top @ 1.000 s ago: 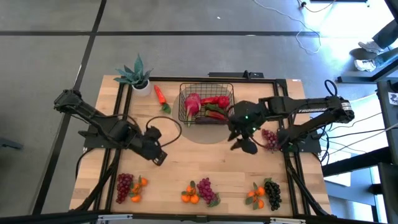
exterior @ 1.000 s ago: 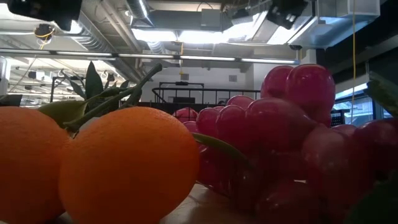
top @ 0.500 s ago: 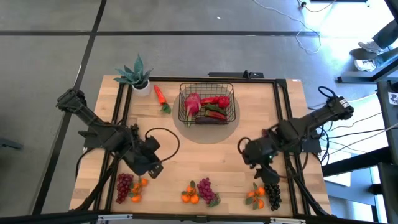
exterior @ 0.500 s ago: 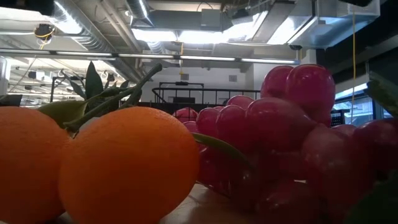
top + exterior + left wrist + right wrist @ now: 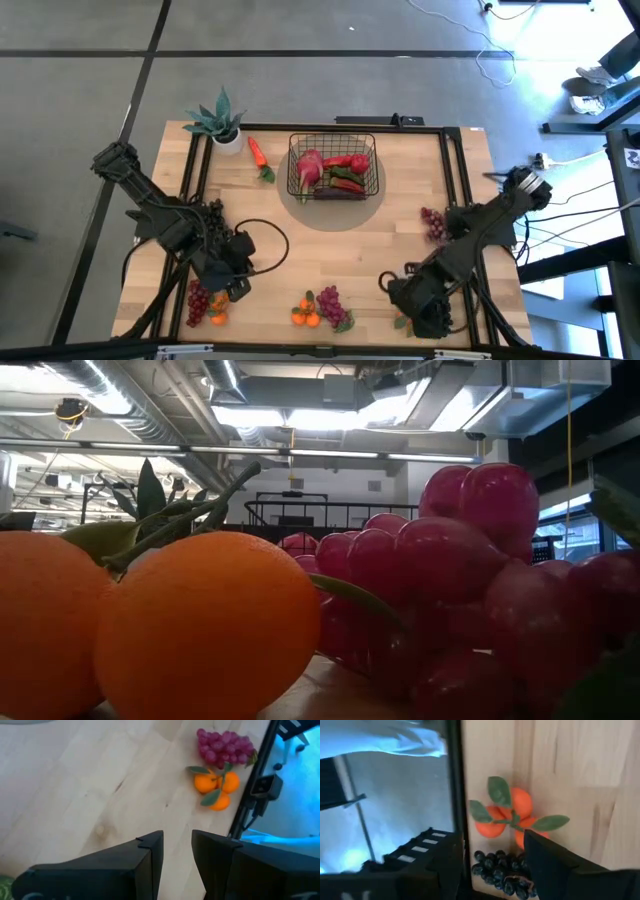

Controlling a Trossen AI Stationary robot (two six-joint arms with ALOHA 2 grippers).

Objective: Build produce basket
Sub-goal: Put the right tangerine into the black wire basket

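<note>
The black wire basket (image 5: 335,165) stands at the table's far middle and holds a pink radish, red peppers and a dark eggplant. My left gripper (image 5: 235,285) is open by a narrow gap and empty (image 5: 177,852), just right of the red grapes (image 5: 225,745) and oranges (image 5: 216,787) at the near left. My right gripper (image 5: 420,318) is open and empty (image 5: 492,865) above the oranges (image 5: 507,815) and black grapes (image 5: 500,872) at the near right. It hides them in the high view. A purple-red grape bunch (image 5: 432,222) lies on the table at the right.
A carrot (image 5: 258,153) lies by a spiky green plant in a white pot (image 5: 222,122) at the far left. Oranges with purple grapes (image 5: 322,308) lie at the near middle and fill the low view (image 5: 200,630). Black frame rails (image 5: 455,170) run along both table sides.
My right gripper has swung from beside the basket toward the table's near edge and now stands over the black grapes and oranges. My left gripper has moved toward the near edge, toward the red grapes. No produce has moved.
</note>
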